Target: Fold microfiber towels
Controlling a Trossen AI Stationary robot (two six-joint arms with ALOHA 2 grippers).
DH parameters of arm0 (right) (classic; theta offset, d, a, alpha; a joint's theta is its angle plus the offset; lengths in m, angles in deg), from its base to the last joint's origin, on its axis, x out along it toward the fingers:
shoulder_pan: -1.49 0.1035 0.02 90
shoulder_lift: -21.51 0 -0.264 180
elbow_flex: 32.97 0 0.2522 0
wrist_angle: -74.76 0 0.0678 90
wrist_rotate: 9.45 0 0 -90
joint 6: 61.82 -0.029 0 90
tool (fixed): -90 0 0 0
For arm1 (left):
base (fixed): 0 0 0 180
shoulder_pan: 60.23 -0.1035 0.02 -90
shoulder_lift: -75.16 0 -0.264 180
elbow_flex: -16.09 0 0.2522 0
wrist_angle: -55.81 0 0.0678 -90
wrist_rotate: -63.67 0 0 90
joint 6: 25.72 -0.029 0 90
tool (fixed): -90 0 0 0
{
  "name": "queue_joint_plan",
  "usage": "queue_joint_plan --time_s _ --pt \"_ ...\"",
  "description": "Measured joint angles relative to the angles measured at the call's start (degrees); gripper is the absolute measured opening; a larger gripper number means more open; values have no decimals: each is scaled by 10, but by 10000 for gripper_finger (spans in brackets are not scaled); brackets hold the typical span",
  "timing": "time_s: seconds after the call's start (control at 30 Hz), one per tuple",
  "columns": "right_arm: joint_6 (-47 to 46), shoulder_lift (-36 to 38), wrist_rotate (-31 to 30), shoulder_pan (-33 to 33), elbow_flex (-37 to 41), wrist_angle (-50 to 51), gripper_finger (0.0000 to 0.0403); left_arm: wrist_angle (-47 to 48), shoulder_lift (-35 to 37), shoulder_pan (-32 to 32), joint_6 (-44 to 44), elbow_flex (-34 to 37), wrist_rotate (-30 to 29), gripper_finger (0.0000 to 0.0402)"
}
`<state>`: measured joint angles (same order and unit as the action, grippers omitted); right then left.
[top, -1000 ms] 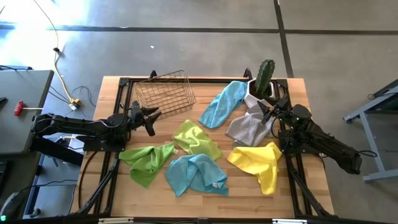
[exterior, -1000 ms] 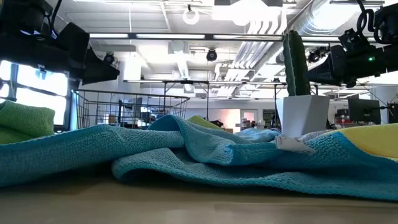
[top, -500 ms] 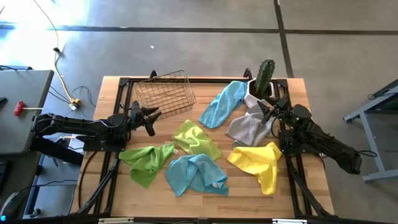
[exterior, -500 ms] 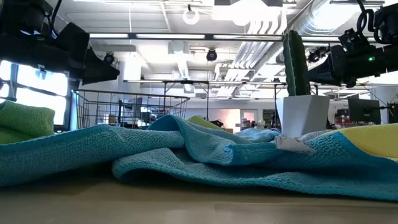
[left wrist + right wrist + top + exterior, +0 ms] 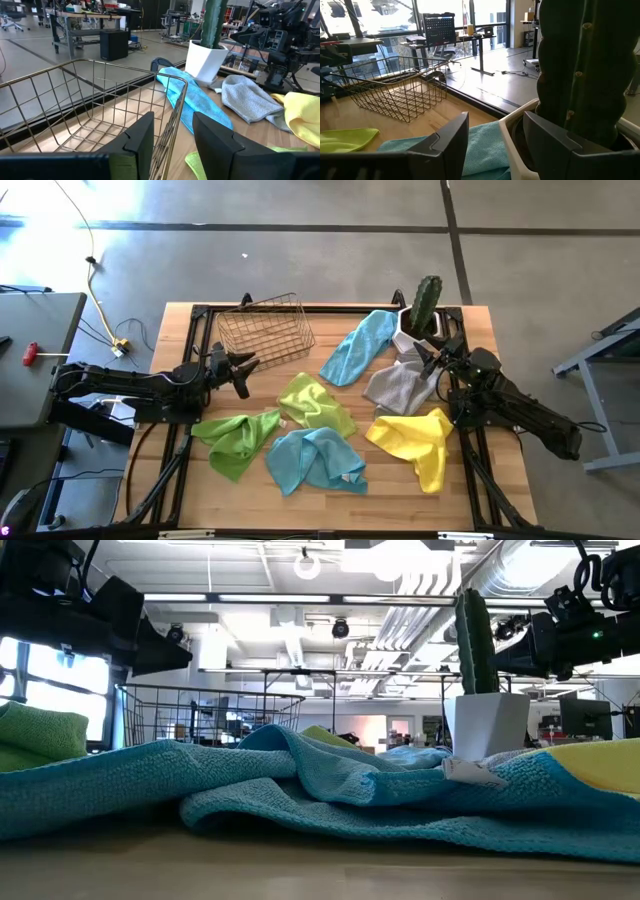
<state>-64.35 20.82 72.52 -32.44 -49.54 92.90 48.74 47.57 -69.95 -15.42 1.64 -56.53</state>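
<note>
No towel is folded yet, and both the left gripper [image 5: 243, 373] near the wire basket and right gripper [image 5: 428, 356] near the cactus pot hang spread and empty, so one probably must grab a towel next.

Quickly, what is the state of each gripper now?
Left gripper: open, empty, beside the wire basket.
Right gripper: open, empty, near the cactus pot.

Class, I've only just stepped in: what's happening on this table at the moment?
Nothing is being handled yet. Six microfiber towels lie crumpled and unfolded on the wooden table: two lime green, two light blue, one grey and one yellow. The left claw hangs open and empty beside the wire basket. The right claw hangs open and empty next to the potted cactus, above the grey towel.
</note>
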Motion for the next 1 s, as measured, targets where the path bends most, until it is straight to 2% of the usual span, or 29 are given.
queue_joint_plan --time_s 0.1,0.2,0.57,0.77,1.0 --pt "-2 0 0 0 0 -1 181 0 0 0 0 0 0 127" --pt "-44 0 0 0 1 -17 181 0 0 0 0 0 0 127" --pt "-169 0 -5 0 1 -156 181 0 0 0 0 0 0 127" --pt "-170 0 -16 0 1 -154 181 0 0 0 0 0 0 127" --pt "-201 0 2 1 1 -158 181 0 0 0 0 0 0 127"
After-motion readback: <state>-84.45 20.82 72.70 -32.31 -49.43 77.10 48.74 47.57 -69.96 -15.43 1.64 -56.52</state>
